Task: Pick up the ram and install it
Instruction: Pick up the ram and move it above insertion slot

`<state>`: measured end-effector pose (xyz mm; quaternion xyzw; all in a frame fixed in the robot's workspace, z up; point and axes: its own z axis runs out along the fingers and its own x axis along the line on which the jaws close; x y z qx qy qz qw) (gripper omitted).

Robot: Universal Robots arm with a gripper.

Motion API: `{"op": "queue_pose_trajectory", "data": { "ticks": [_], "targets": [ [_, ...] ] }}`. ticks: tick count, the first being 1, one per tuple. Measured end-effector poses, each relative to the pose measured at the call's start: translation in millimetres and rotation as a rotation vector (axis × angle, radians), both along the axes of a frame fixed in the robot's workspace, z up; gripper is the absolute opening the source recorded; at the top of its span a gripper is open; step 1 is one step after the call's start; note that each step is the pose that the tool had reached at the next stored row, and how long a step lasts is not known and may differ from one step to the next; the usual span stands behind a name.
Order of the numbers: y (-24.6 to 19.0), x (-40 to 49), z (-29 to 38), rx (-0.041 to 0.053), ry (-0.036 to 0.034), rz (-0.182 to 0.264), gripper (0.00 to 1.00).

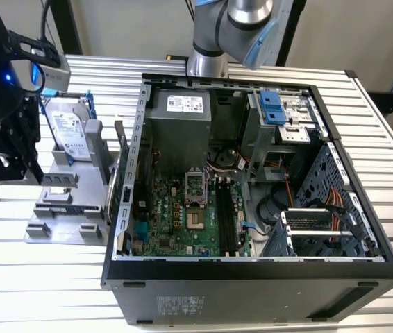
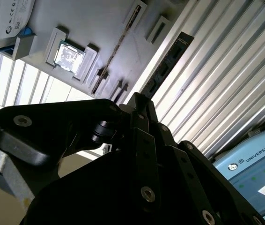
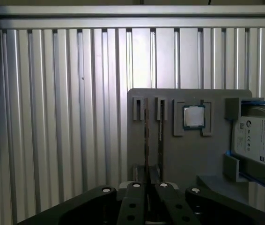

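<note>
Tool (image 3: 149,179) hovers over the ribbed tabletop (image 3: 53,117), pointed at the grey holder (image 3: 188,159); it is closed; a ram stick is held in its fingertips. Ram (image 2: 167,61) appears in the second wrist view as a dark strip along the holder's edge, held at the tool's tip. Step judged: carry to the computer case for installing; the fitting calls for square alignment of the thin board; computer case (image 1: 252,288) stands well apart.
</note>
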<state>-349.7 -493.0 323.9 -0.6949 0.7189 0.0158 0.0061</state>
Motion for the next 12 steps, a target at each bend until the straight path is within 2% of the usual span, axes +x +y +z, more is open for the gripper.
{"op": "queue_pose_trajectory", "data": {
  "ticks": [12],
  "targets": [
    [0.0,0.0,5.1,-0.0001,0.0001,0.0,0.0]
  ]
}}
